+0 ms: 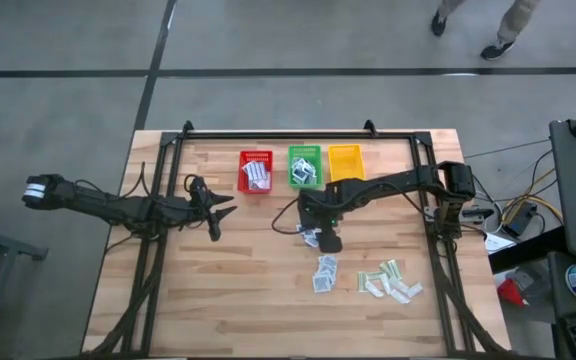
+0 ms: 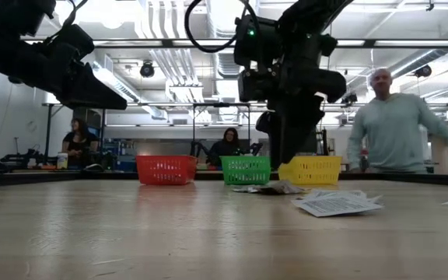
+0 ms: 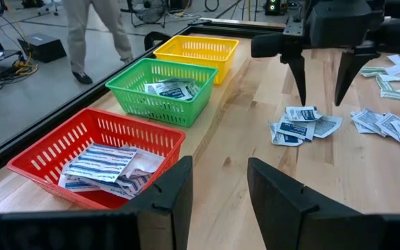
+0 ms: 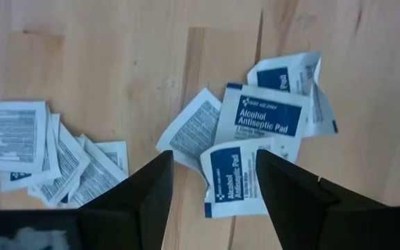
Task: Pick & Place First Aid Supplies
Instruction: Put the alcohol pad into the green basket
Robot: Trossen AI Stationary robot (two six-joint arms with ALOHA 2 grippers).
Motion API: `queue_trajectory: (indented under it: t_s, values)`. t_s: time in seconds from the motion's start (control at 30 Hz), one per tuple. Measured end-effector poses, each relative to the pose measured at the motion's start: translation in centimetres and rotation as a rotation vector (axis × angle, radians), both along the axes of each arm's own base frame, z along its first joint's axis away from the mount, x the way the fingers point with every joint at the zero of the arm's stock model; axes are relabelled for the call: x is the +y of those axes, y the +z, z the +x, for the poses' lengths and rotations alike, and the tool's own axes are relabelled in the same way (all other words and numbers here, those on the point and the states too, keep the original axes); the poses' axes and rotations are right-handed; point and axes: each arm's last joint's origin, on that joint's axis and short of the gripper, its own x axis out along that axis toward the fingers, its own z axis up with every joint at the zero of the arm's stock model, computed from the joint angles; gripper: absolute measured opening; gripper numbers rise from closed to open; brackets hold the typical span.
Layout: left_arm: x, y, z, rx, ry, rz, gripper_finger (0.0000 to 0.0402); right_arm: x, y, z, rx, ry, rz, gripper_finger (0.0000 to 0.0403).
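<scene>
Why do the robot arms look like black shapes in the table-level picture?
Low view: bright ceiling lights behind backlight the right pincer, and the near tabletop is blurred. Right wrist view: "Alcohol Antiseptic Pad" reads sharply on a packet.

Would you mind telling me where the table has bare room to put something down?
The wood is bare below the left hand and left of the packets. It is crowded around the right hand and along the baskets.

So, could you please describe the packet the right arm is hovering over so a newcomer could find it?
Start at the green basket and come toward the table's near edge to the right gripper, its jaws open. Below lies a small cluster; the alcohol antiseptic pad is the blue-banded one lying printed side up.
</scene>
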Motion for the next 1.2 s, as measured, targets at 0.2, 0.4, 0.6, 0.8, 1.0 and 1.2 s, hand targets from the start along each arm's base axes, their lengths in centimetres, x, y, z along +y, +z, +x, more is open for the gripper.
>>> queue_trajectory:
  t_s: [0.2,0.4,0.6,0.8,1.0,1.2]
  values:
    - [0.0,0.0,0.0,0.001,-0.001,0.001,0.0133,0.0,-0.5,-0.3,0.011,-0.001,0.001,0.0203]
    - [0.0,0.0,0.0,0.001,-0.001,0.002,0.0133,0.0,-0.6,-0.2,-0.002,-0.011,0.003,0.0203]
    - [0.0,0.0,0.0,0.001,-0.001,0.002,0.0133,0.0,-0.8,-0.3,-0.004,-0.010,0.002,0.0203]
    - [0.0,0.0,0.0,0.001,-0.001,0.003,0.0133,0.0,-1.2,-0.5,0.002,-0.014,0.004,0.0203]
    - [0.0,0.0,0.0,0.002,-0.001,0.004,0.0133,0.0,-1.8,-0.8,0.006,-0.019,0.005,0.0203]
    - [0.0,0.0,0.0,0.002,-0.002,0.004,0.0133,0.1,-2.4,-1.1,0.010,-0.029,0.009,0.0203]
